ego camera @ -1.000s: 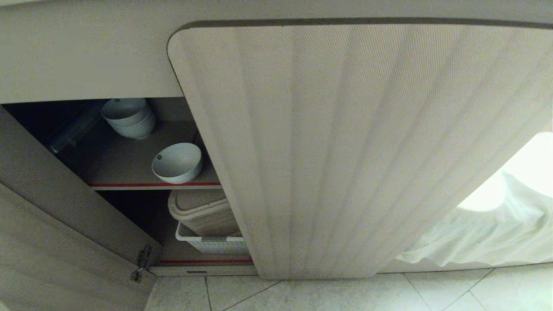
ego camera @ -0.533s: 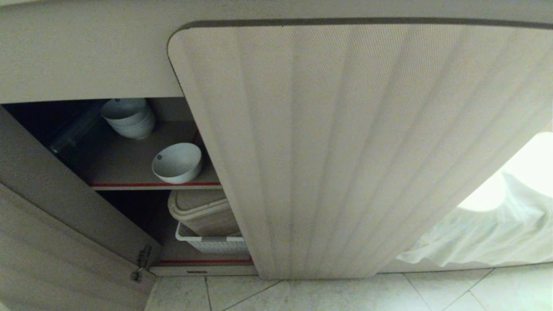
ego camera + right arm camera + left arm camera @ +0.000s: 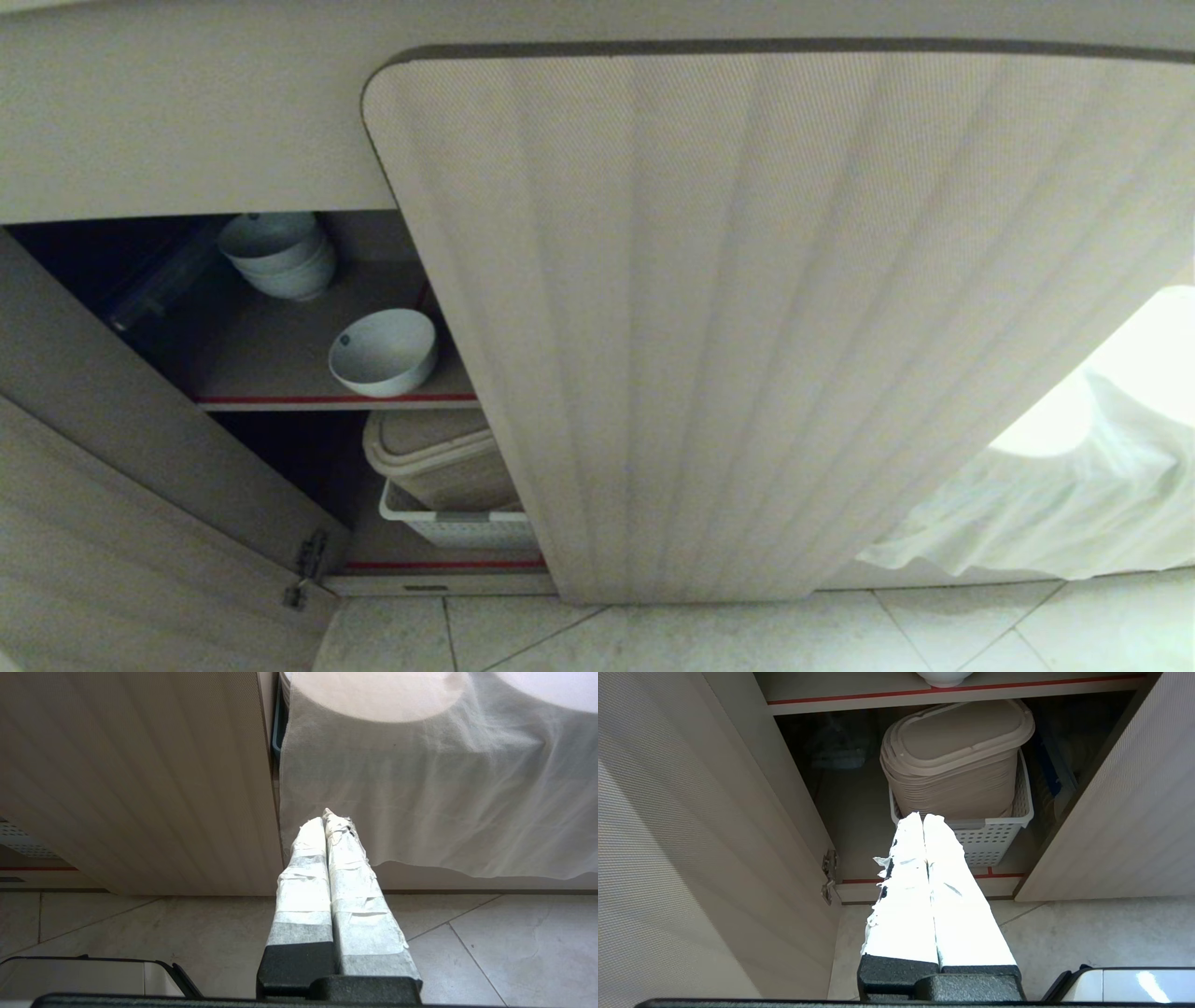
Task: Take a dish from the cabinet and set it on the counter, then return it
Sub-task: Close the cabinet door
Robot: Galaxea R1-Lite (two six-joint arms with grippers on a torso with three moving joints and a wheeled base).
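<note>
Head view: across the last second the scene holds as it was; the dish sits in the same spot on the upper shelf of the cabinet, near the shelf's red-edged front, and no arm enters this view. The dish stands apart from the stack of white bowls deeper on the same shelf. With nothing displaced, the task reads as either not yet begun or already finished; these pictures cannot settle which. The surface on which the dish is to be set lies outside every view.

Left wrist view: the left gripper hangs low in front of the open cabinet, its taped jaws pressed together and holding nothing. It points toward the lower compartment, where a beige lidded bin stands inside a white perforated basket. Only the underside of the dish shows, above the red shelf edge and well above the fingertips. The open left door and its hinge flank the gripper on one side.

Right wrist view: the right gripper is parked low over the tiled floor, jaws likewise closed and empty, facing the seam between the closed ribbed door and a hanging white cloth.

If the dish is still to be fetched, the left arm would need to rise to shelf height and part its jaws before reaching the rim.
</note>
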